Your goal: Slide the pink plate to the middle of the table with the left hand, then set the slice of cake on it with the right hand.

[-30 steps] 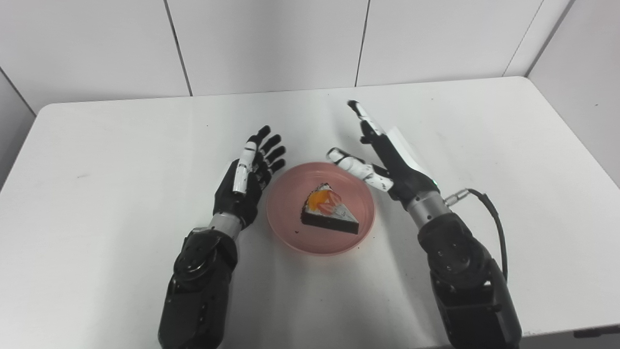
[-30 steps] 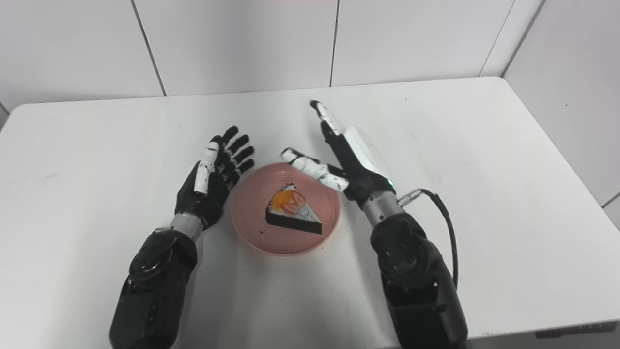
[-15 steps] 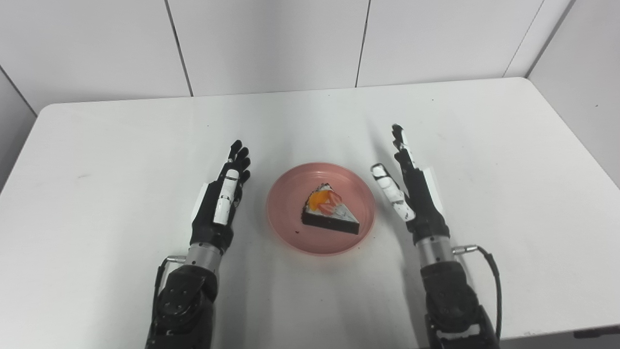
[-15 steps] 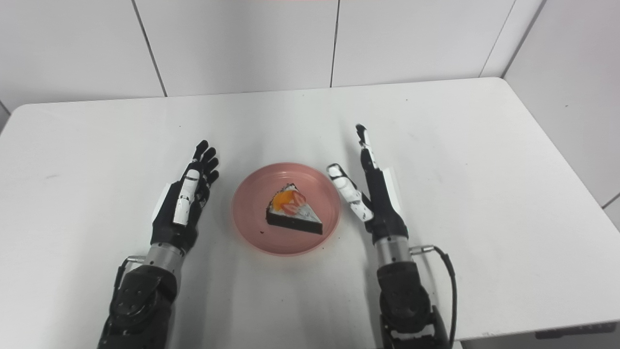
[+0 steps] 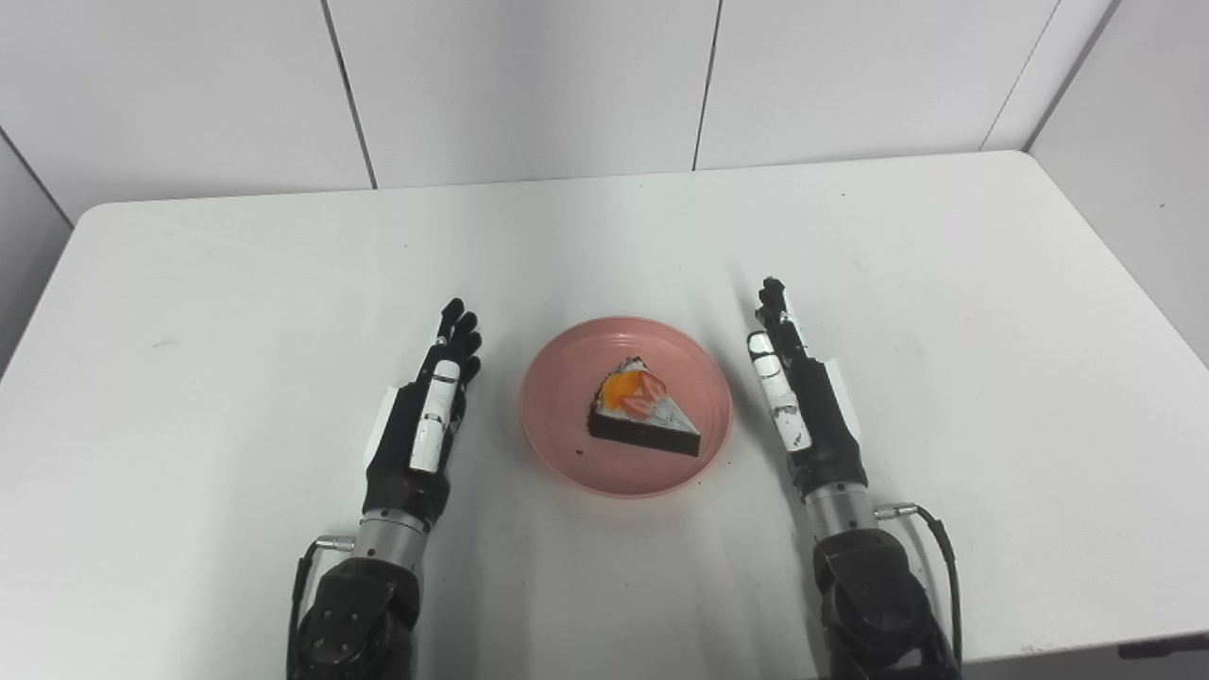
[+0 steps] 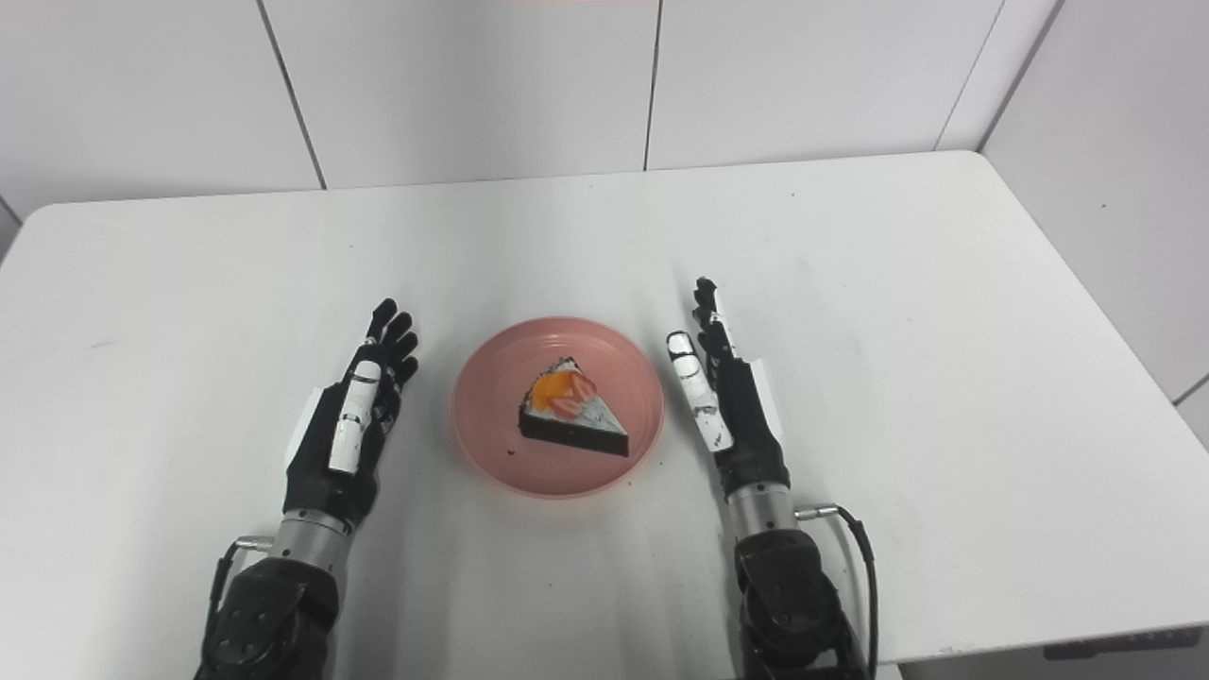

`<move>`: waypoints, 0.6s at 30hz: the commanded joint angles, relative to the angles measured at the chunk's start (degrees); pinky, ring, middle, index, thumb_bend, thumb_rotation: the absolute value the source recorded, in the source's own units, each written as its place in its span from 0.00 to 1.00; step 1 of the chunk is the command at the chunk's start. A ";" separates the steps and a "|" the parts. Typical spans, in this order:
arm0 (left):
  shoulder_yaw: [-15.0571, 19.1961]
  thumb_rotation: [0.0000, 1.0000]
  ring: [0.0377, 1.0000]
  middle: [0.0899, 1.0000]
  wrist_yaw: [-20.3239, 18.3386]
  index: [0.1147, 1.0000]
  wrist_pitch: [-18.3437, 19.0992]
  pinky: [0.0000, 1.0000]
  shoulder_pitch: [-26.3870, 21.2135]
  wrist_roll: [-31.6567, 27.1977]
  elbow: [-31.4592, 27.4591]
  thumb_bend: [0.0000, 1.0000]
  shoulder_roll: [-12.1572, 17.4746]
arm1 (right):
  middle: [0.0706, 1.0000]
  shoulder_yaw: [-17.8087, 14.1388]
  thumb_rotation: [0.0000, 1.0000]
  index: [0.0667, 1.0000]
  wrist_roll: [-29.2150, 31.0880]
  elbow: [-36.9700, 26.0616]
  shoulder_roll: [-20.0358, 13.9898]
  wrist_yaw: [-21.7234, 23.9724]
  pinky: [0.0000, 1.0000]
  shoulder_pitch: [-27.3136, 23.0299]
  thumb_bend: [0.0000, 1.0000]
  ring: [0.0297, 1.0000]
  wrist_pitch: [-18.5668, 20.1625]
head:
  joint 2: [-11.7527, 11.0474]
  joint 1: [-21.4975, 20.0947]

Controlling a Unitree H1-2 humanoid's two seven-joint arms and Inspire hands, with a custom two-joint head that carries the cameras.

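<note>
Left eye view and right eye view alike are centred on the pink plate (image 5: 625, 406), which is taken as the landmark and lies near the middle of the white table (image 5: 189, 283). To the left of the plate, a little apart from its rim, the left hand (image 5: 422, 425) is held edge-up with the fingers straight and laid side by side; nothing is held in it. On the plate, slightly right of its centre, the slice of cake (image 5: 642, 408) is seen lying flat, with orange and red fruit on top and a dark base. To the right of the plate, just beside the rim but not touching it, the right hand (image 5: 801, 401) is held in the same way, fingers extended and together, empty.

Both steps are judged to be done. Little risk remains, but the plate could be nudged off centre if either hand were swung inward during withdrawal, the right one being the nearer. A knock against the rim could also cause the slice to be shifted or tipped, since it is not held by anything.
</note>
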 commanded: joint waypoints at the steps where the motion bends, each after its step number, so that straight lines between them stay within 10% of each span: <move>1: 0.00 1.00 1.00 1.00 -0.60 1.00 0.24 1.00 1.51 -0.16 1.75 0.42 0.93 | 1.00 -0.04 1.00 1.00 1.27 1.26 0.03 0.55 1.00 -0.88 0.28 1.00 -1.91 | -0.12 0.06; 18: 0.14 1.00 0.98 0.99 -0.99 0.98 1.82 0.99 -1.25 -0.86 4.42 0.41 1.40 | 0.99 0.31 1.00 0.97 1.31 4.58 0.21 0.18 0.99 -2.04 0.27 0.99 -0.02 | 0.23 0.12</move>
